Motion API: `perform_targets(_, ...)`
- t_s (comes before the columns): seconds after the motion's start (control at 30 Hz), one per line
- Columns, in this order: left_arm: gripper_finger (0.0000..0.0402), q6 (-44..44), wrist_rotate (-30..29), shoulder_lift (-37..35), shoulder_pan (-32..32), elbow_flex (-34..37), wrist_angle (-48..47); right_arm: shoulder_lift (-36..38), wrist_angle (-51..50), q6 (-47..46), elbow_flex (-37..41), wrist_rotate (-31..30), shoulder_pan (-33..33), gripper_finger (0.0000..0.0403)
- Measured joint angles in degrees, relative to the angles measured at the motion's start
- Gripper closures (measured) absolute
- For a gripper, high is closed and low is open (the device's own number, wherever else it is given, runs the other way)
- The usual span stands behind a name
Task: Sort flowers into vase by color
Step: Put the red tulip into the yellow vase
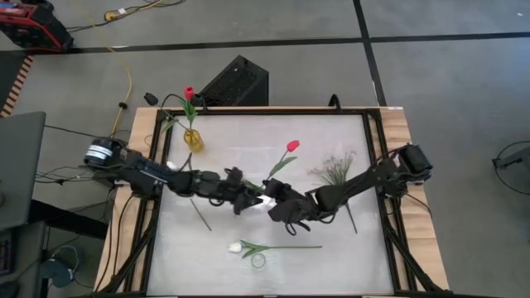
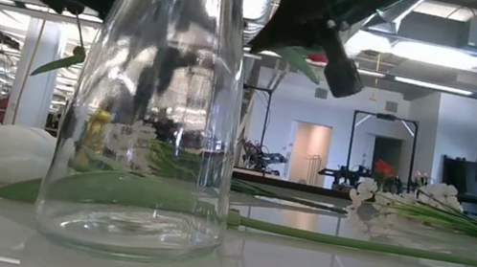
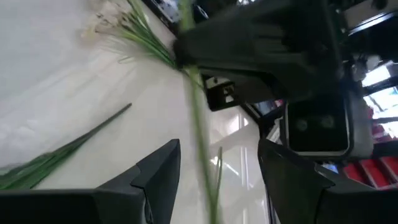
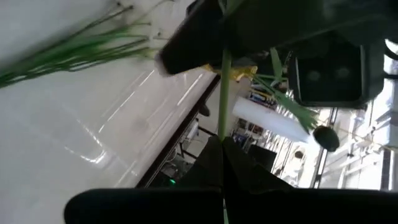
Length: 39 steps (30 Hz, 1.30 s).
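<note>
A red tulip [image 1: 291, 146] is held over the table's middle; its stem [image 1: 272, 175] slants down to my right gripper [image 1: 273, 199], which is shut on it. My left gripper [image 1: 247, 199] faces it from the left, open, with a finger on either side of the stem [image 3: 200, 134] and not touching it. A second red tulip [image 1: 189, 93] stands in a small amber vase [image 1: 193, 139]. A white tulip [image 1: 236, 247] lies on its side by a clear glass vase [image 2: 157, 100]. A sprig of white blossoms [image 1: 335, 170] lies flat at right. My right gripper pinches the red tulip's stem [image 4: 224, 134] between its two shut fingers, on the lower stretch well below the bloom. It comes in from the table's right. The tulip is lifted clear of the table, and its bloom [image 2: 317, 57] shows high in the low view.
A loose green stem [image 1: 201, 215] lies on the table below my left arm. A black box [image 1: 236, 81] sits beyond the far edge. The table has a raised black border [image 1: 397, 124]. Bare white top lies near the far middle and the near right corner.
</note>
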State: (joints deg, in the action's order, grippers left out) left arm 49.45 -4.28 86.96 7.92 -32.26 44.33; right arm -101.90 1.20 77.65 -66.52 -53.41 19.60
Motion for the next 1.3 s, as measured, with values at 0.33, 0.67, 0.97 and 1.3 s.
perform_targets(0.33,0.0203,-1.2,10.7,4.0,-5.7,-5.6,-5.6,-0.1,-3.8,-0.1,0.0,-0.3,1.5,0.0386)
perform_targets(0.67,0.0225,-1.6,14.5,4.0,-6.9,-5.6,-7.3,-0.1,-5.2,-0.2,0.0,4.1,2.9,0.0386)
perform_targets(0.97,0.0280,-3.0,14.6,4.0,-6.9,-5.5,-8.7,-0.1,-5.1,-0.2,0.1,4.8,2.7,0.0381)
perform_targets(1.3,0.0398,-8.5,12.5,4.0,-7.1,-5.5,-8.7,-0.1,-5.7,-0.2,0.1,5.5,2.9,0.0315)
